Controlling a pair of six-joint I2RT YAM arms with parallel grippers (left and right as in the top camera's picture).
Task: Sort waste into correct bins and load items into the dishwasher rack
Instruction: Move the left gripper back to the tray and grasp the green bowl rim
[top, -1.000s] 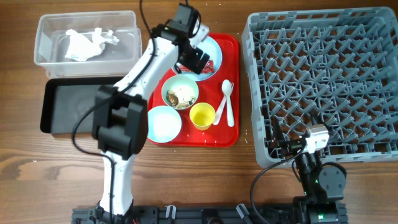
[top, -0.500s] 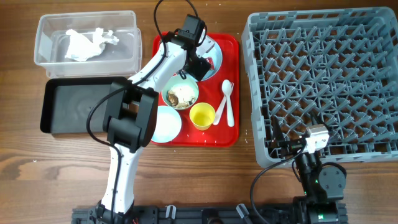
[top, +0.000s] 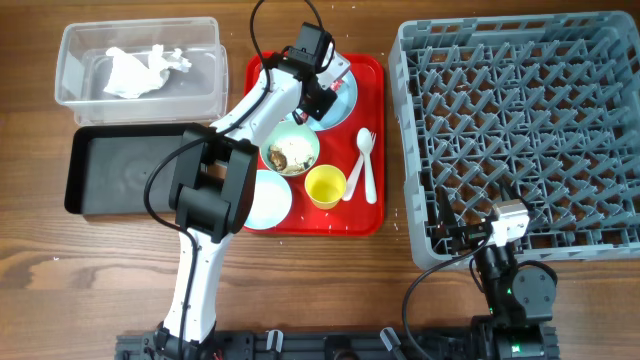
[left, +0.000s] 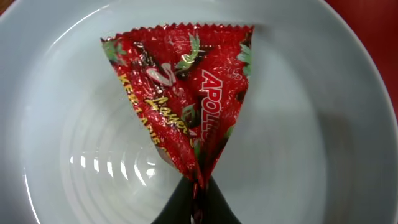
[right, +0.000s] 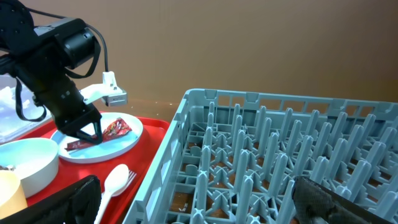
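Note:
A crumpled shiny red wrapper (left: 180, 93) lies on the pale blue plate (left: 323, 155) at the back of the red tray (top: 372, 214). My left gripper (left: 198, 202) is shut on the wrapper's middle, right down at the plate; from overhead it (top: 322, 100) covers the plate's (top: 345, 95) left part. In the right wrist view the wrapper (right: 117, 129) shows beside the left arm's fingers. My right gripper (right: 205, 205) stands open over the front edge of the grey dishwasher rack (top: 520, 130), holding nothing.
On the red tray stand a pale green bowl (top: 290, 152) with food scraps, a yellow cup (top: 325, 186), a pale blue bowl (top: 265, 198) and a white spoon (top: 366, 150). The clear tub (top: 75, 90) holds white tissue (top: 140, 68). The black tray (top: 120, 170) lies in front of it.
My left gripper has closed on the red wrapper's middle after shifting slightly on the plate. The right arm has not moved.

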